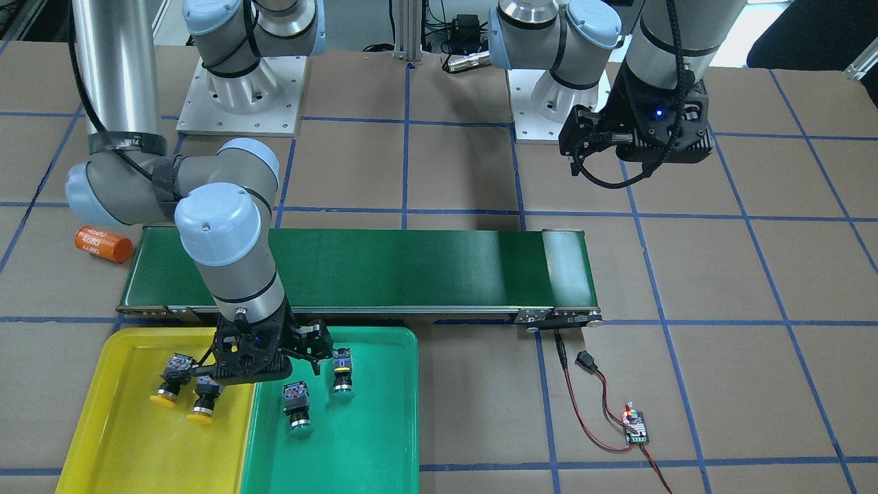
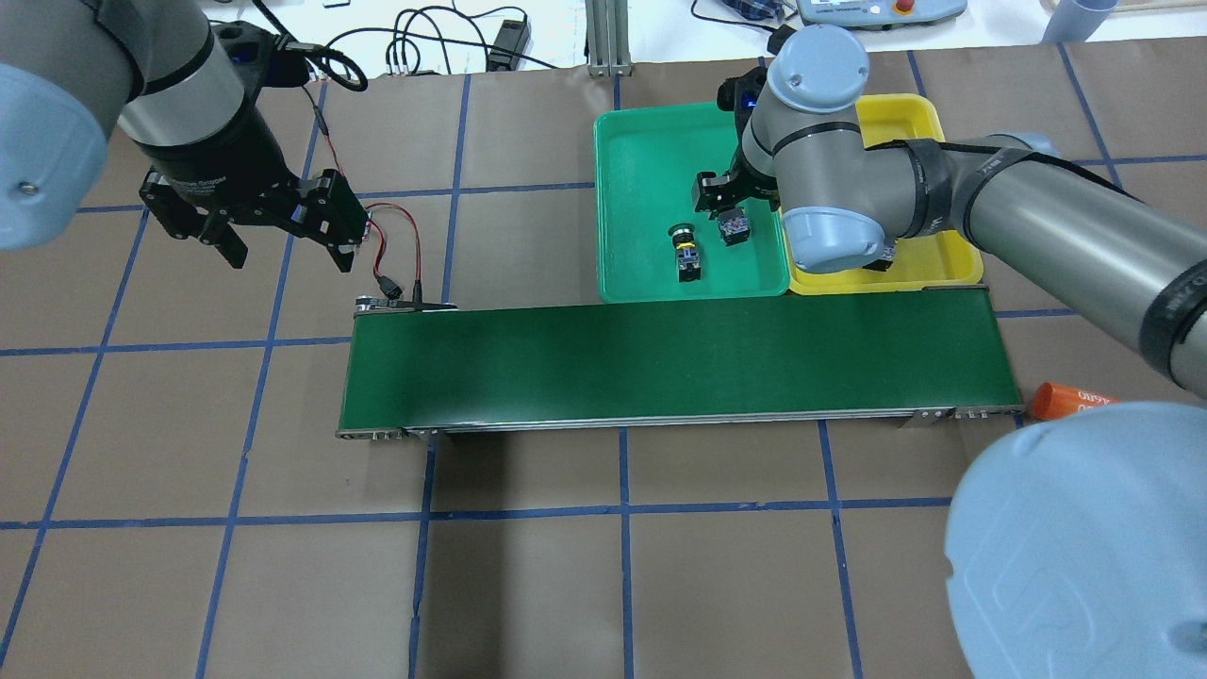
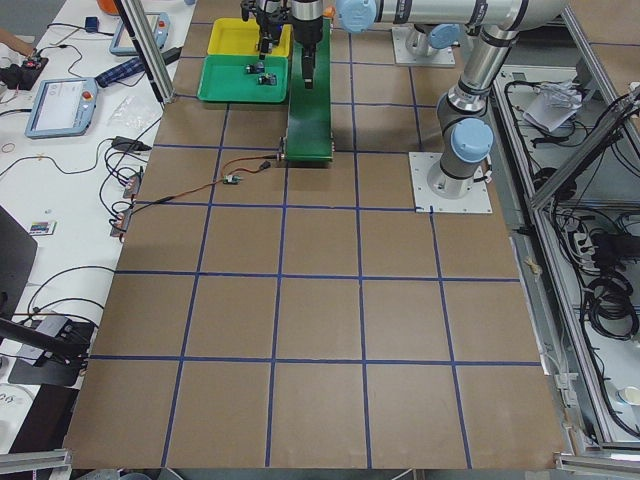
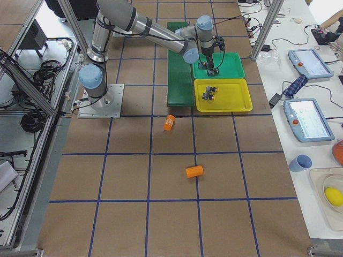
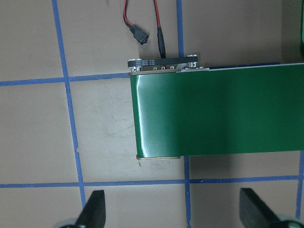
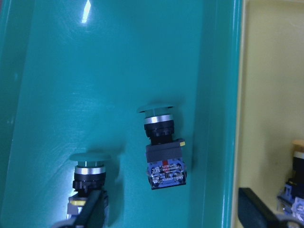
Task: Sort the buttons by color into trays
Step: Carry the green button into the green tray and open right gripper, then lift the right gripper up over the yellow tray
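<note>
Two yellow buttons (image 1: 164,389) (image 1: 204,400) lie on their sides in the yellow tray (image 1: 103,439). Two green buttons (image 1: 297,406) (image 1: 341,374) lie in the teal-green tray (image 1: 370,446). My right gripper (image 1: 256,372) hangs low over the border between the two trays, open and holding nothing. In its wrist view one green button (image 6: 164,152) lies ahead of the open fingers (image 6: 92,211) and the other (image 6: 88,178) is beside the left finger. My left gripper (image 2: 288,250) hovers open and empty above the table near the belt's end; its fingertips (image 5: 95,206) are spread wide.
The dark-green conveyor belt (image 1: 411,267) runs beside the trays. An orange cylinder (image 1: 103,245) lies at its end by the right arm, and another (image 4: 194,171) lies farther out on the table. A small controller board (image 1: 634,429) with red wires sits off the belt's other end.
</note>
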Action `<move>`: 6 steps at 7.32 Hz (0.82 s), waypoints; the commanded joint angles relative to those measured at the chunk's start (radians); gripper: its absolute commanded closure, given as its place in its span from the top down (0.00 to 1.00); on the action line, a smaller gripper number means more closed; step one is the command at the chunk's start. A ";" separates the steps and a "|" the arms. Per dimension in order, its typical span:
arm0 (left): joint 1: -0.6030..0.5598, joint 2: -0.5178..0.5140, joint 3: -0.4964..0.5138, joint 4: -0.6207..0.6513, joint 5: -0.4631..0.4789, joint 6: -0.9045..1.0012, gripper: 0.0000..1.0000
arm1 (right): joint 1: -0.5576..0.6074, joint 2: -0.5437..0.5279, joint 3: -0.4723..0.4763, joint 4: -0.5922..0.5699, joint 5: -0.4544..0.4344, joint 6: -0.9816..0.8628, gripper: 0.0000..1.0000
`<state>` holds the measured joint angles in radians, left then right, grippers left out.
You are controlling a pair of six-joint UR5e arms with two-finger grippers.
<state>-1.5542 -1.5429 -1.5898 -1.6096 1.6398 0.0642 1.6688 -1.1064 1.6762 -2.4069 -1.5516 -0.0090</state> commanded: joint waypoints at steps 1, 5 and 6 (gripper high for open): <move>-0.001 0.013 0.019 -0.003 -0.012 0.002 1.00 | -0.009 -0.109 -0.004 0.218 -0.036 -0.002 1.00; -0.001 0.024 0.001 -0.003 -0.026 0.000 1.00 | -0.030 -0.338 -0.012 0.442 -0.027 -0.005 1.00; -0.001 0.027 -0.005 -0.001 -0.022 0.000 1.00 | -0.020 -0.419 -0.003 0.501 -0.028 -0.005 1.00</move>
<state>-1.5555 -1.5208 -1.5846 -1.6124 1.6142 0.0645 1.6425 -1.4299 1.6656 -1.9721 -1.5826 -0.0138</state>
